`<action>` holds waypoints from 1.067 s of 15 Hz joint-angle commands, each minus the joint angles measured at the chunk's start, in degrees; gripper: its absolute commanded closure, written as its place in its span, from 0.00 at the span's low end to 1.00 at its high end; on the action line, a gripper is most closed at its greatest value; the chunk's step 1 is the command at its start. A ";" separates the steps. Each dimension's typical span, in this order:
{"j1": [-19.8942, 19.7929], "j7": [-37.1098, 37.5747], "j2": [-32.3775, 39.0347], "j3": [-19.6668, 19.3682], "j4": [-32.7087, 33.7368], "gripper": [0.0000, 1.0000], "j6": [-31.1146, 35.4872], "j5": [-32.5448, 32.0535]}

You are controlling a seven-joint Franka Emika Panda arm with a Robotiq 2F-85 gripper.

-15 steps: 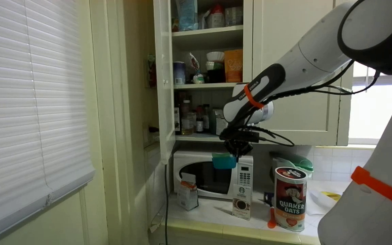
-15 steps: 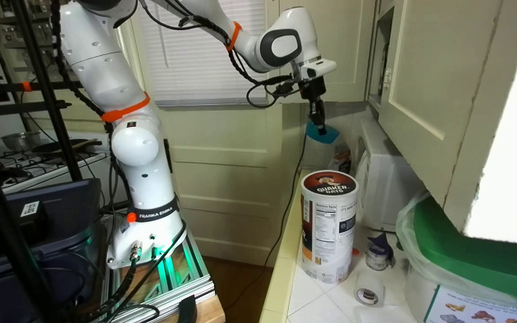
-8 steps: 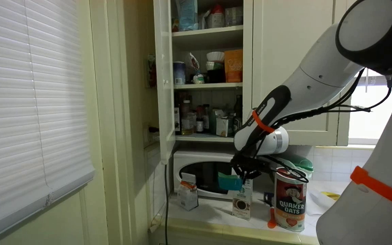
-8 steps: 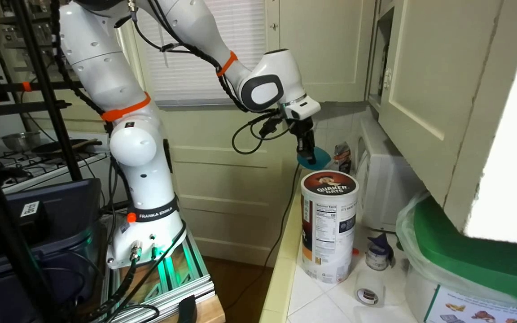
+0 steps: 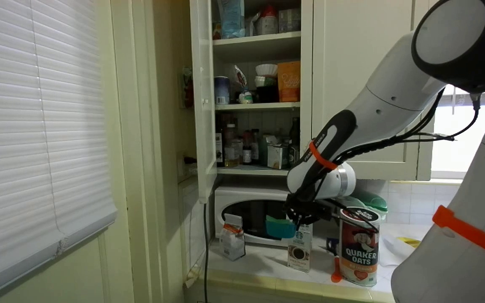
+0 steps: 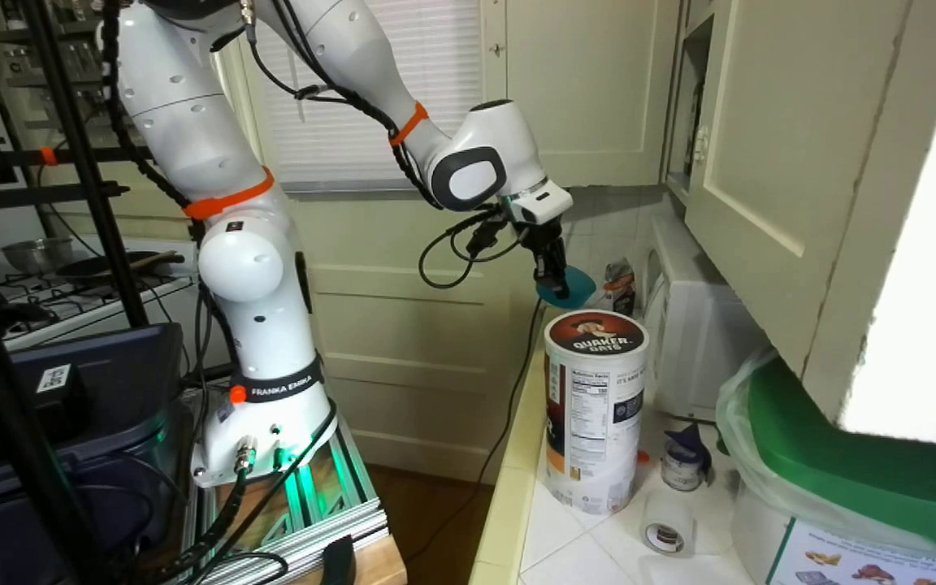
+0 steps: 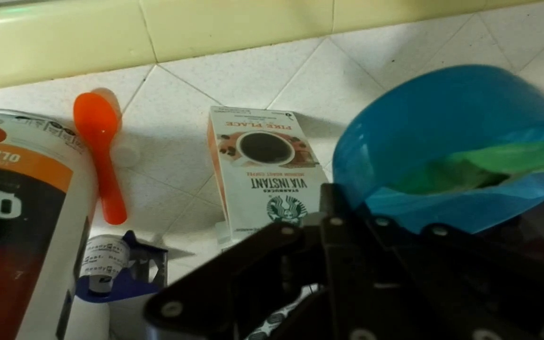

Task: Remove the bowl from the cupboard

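You have the bowl (image 7: pixel 409 118) out of the cupboard (image 5: pixel 256 107), so the removal itself looks done, and I judge the step in hand to be setting it down. Your pincer (image 7: pixel 344 205) is clamped on the bowl's wall, and the bowl hangs above the surface (image 5: pixel 263 263), in front of the microwave (image 5: pixel 253 214). The next move, I'd say, calls for easing straight down between the coffee box (image 7: pixel 265 163) and the white-and-orange bag (image 5: pixel 232 244), levelling the bowl before you let go; the coffee box stands near enough that the pincer could nudge it over. Mind the oats canister (image 6: pixel 595 422) too (it is tall, and easy to clip if you swing that way).

As for containers, the bowl is carrying something: a green item (image 7: pixel 513 158) sits inside, plain in the wrist view but cut off at that view's edge. I can't tell what it is, but a sharp tilt might tip it out. The canister has its lid on, hiding what it holds, and the green-lidded tub (image 6: pixel 850 471) is likewise covered. Low in the cupboard stand bottles (image 5: pixel 231 148), one of which looks to hold something yellowish, and an orange pouch (image 5: pixel 289 82) sits one level up.
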 commanded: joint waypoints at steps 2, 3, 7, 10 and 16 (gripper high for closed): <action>3.81 -3.09 7.04 1.70 -1.79 0.99 15.85 7.82; 5.03 -3.99 8.80 1.86 -1.92 0.99 20.59 9.37; 9.38 0.09 16.63 0.40 -1.98 0.99 34.29 7.45; 8.42 -1.32 23.04 0.71 -1.99 0.99 44.52 8.31; 7.31 -5.15 31.27 1.22 -0.20 0.99 52.01 16.20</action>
